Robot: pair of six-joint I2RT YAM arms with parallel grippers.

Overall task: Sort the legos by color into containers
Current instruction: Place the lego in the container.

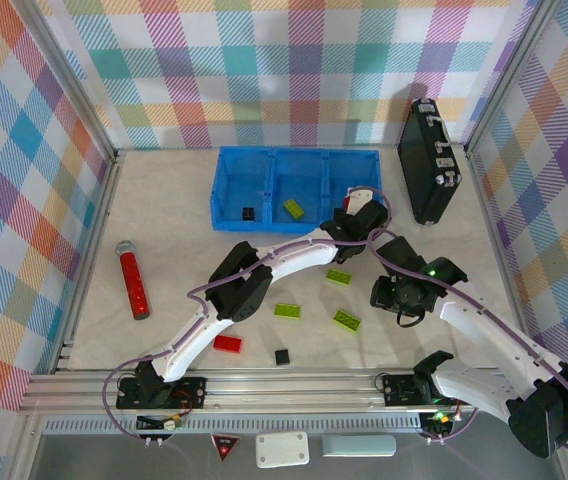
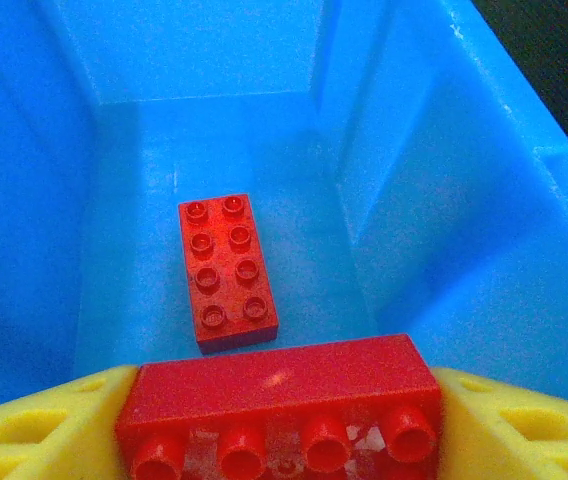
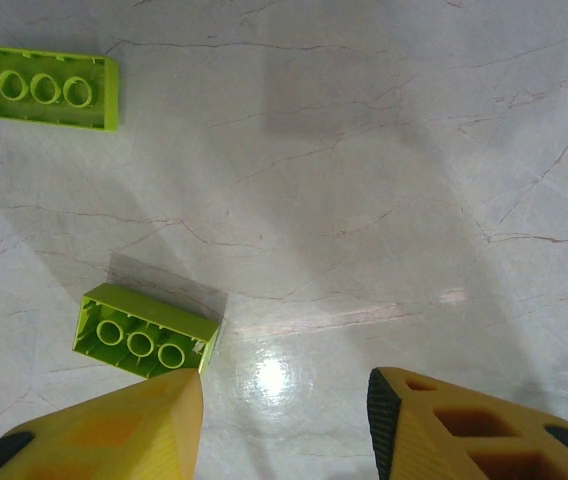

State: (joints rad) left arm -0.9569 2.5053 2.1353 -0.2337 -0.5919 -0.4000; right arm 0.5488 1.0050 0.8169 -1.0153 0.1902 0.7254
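Note:
My left gripper [image 1: 359, 215] reaches over the right compartment of the blue containers tray [image 1: 294, 152]. It is opening around a red lego [image 2: 279, 385], which sits crosswise between the yellow fingers [image 2: 44, 425]. Another red lego [image 2: 226, 270] lies flat on that compartment's floor below. The left compartment holds a black lego [image 1: 249, 213] and the middle one a lime-green lego [image 1: 293, 208]. My right gripper [image 1: 389, 295] hovers open over the table with nothing between its fingers. An upturned green lego [image 3: 144, 335] lies just beyond its left fingertip.
Loose on the table lie green legos [image 1: 339, 277] [image 1: 287, 311] [image 1: 346, 320], a red lego [image 1: 228, 343] and a black lego [image 1: 282, 356]. A red cylinder [image 1: 132, 280] lies at the left. A black case [image 1: 429, 160] stands at the back right.

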